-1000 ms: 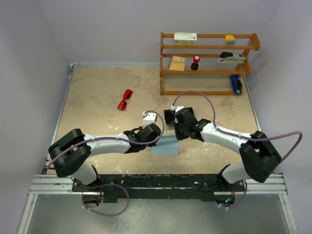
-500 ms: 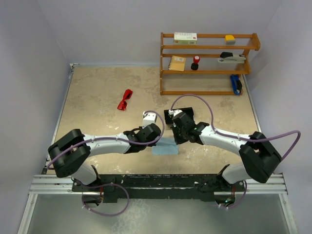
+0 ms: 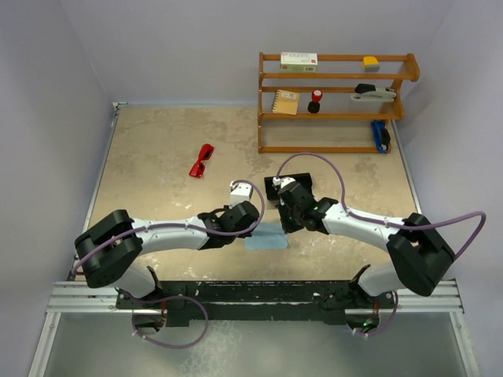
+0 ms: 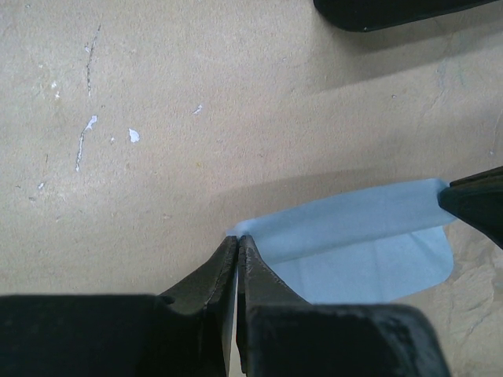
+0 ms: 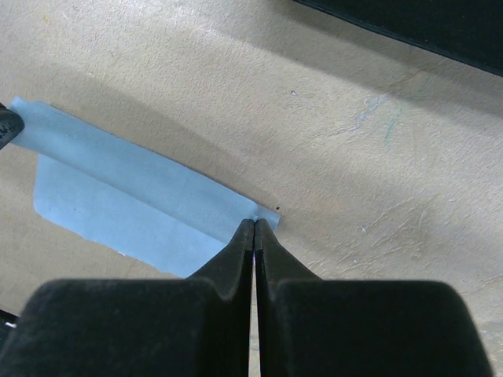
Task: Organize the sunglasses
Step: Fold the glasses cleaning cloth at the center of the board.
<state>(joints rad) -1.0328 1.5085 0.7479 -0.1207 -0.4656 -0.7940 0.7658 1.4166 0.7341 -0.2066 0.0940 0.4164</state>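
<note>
The red sunglasses (image 3: 202, 160) lie on the table at the far left, well away from both arms. A light blue cloth (image 3: 266, 236) lies near the table's middle, its far edge raised off the surface. My left gripper (image 4: 237, 239) is shut on that edge's left corner of the cloth (image 4: 369, 251). My right gripper (image 5: 255, 224) is shut on the right corner of the cloth (image 5: 118, 196). From above, the left gripper (image 3: 253, 227) and right gripper (image 3: 283, 228) face each other across the cloth. A black case (image 3: 272, 187) sits just behind, partly hidden by the right wrist.
A wooden shelf (image 3: 338, 102) stands at the back right with a notebook (image 3: 285, 102), a box (image 3: 299, 61), a stapler (image 3: 373, 93) and a blue item (image 3: 380, 135). The black case (image 4: 393, 12) lies close beyond the cloth.
The right wrist has shifted a little nearer, over the cloth's right side. The left arm has barely moved. The sunglasses have stayed put.
</note>
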